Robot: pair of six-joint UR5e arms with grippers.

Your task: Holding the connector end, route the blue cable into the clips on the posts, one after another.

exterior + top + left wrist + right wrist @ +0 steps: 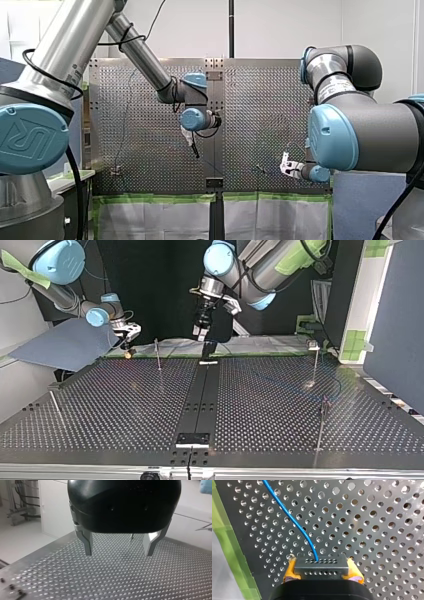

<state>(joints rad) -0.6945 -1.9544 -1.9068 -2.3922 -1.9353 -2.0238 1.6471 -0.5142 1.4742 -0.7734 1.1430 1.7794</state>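
1. Present state: the right end effector (322, 570) pinches the connector (322, 563) by its two short ends between yellow pads (290, 571). It is held over the perforated tabletop (374, 530), close to the green tape (229, 542) at the edge. The blue cable (289, 515) leaves the connector's face and runs off across the holes. The left end effector (119, 546) hangs above the tabletop with its metal fingers spread and nothing between them.
2. Connector slip: the pads bear only on the two short ends. Cable tension against a clip would likely twist or pull the connector out.
3. Cable strain: the thin cable curves directly at its exit from the connector. A sharp sideways pull could kink it there.
4. Missed clip: the nearest post (157, 352) is slender and its clip is small. A pass too low or offset would lay the cable against the stem.
5. Post strike: the right end effector is near that post, and contact could bend it.
6. Wrong order: slack could snag a farther post (316, 362) first. Whether any clip already holds cable cannot be determined.
7. Arm interference: the left end effector stands near the tabletop's middle, possibly across the routing path.
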